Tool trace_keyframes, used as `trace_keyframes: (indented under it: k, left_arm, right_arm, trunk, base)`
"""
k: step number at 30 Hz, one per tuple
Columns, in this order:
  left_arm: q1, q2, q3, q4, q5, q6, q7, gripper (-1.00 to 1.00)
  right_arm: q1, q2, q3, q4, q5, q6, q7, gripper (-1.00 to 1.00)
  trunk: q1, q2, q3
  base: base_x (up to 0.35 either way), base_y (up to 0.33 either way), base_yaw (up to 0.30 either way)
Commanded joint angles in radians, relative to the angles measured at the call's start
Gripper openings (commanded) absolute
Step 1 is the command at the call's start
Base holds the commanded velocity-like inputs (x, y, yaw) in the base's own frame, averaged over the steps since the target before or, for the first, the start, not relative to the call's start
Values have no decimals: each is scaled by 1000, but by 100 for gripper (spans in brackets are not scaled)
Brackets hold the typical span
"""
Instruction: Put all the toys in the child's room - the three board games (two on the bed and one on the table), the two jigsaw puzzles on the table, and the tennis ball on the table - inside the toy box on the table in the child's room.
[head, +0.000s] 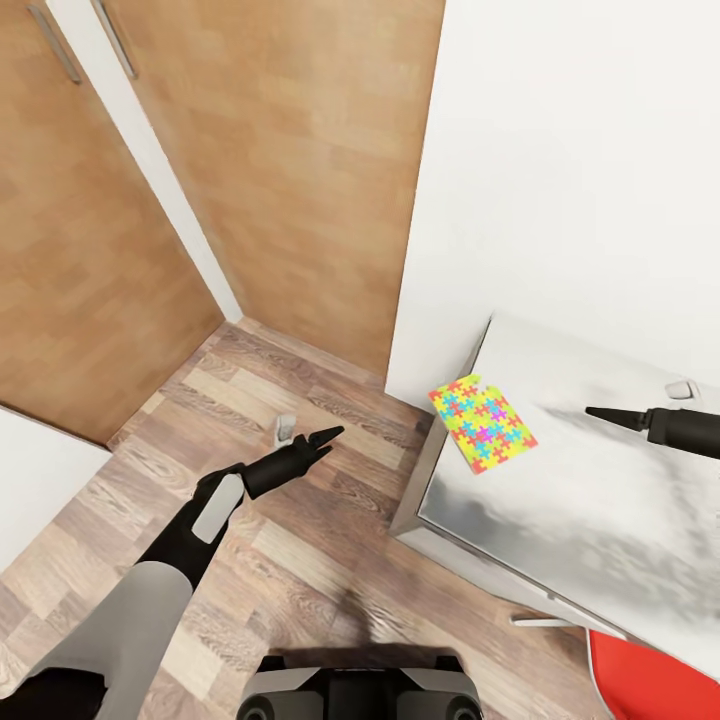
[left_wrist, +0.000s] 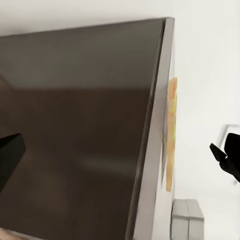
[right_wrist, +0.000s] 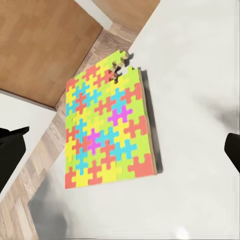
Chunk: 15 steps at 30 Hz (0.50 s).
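Head view looks down on a pale grey mottled worktop (head: 600, 500) whose near-left corner juts over a wood-plank floor (head: 300, 540), with one jigsaw puzzle (head: 482, 422) lying flat on the worktop close to that corner and just beside its left edge. The puzzle is a thin sheet of interlocking yellow, pink, blue and green pieces; in the right wrist view the puzzle (right_wrist: 107, 130) has a ragged notch at one corner and one long side raised a little off the surface, casting a narrow shadow. The right tool (head: 600, 412) reaches over the worktop, to the right of the puzzle and apart from it, pointing toward it; its black fingers (right_wrist: 10, 155) sit at opposite margins of the right wrist view, spread wide with nothing between them. The left tool (head: 328, 437) hangs over the floor to the left of the worktop corner, its tips spread apart in the head view, yet I cannot tell its exact opening. A wooden door (head: 290, 170) and a white wall (head: 580, 160) stand behind the worktop, and a red chair seat (head: 655, 680) shows beside the worktop's near edge.
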Motion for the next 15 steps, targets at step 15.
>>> trace_keyframes:
  k: [15]
  left_arm:
    - [-8,-6,4,12,-5,-9,4,100]
  right_arm:
    - [18,-3,1,-28,-7,7,2,100]
  trunk:
    - [1,-2,-1]
  base:
    - [0,0,-235]
